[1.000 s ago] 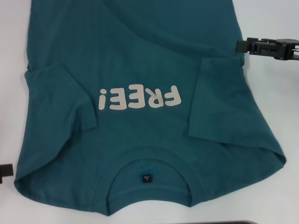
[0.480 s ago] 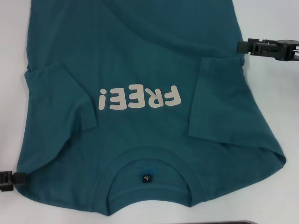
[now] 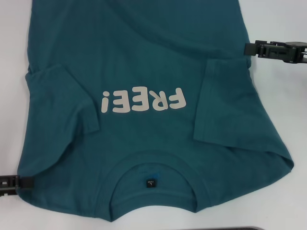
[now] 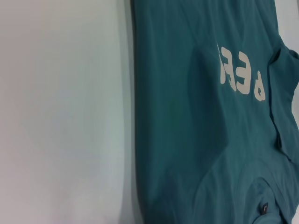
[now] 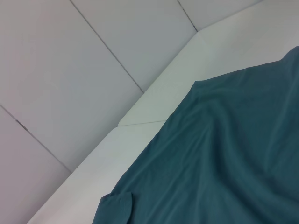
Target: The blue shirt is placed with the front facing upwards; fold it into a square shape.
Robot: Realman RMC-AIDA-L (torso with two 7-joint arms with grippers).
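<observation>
**Blue shirt flat on the table, a gripper at each side**

The left gripper sits low at the left edge of the blue shirt, by the corner next to the collar. Its tip is touching or just beside the cloth. I cannot tell if its fingers are open or closed.

The blue shirt lies flat on the white table, front side up. The word "FREE!" shows in the middle. Both sleeves are folded in over the chest. A small black label sits inside the collar.

The right gripper is at the shirt's right edge, just by the folded right sleeve. I cannot tell how its fingers are either.
</observation>
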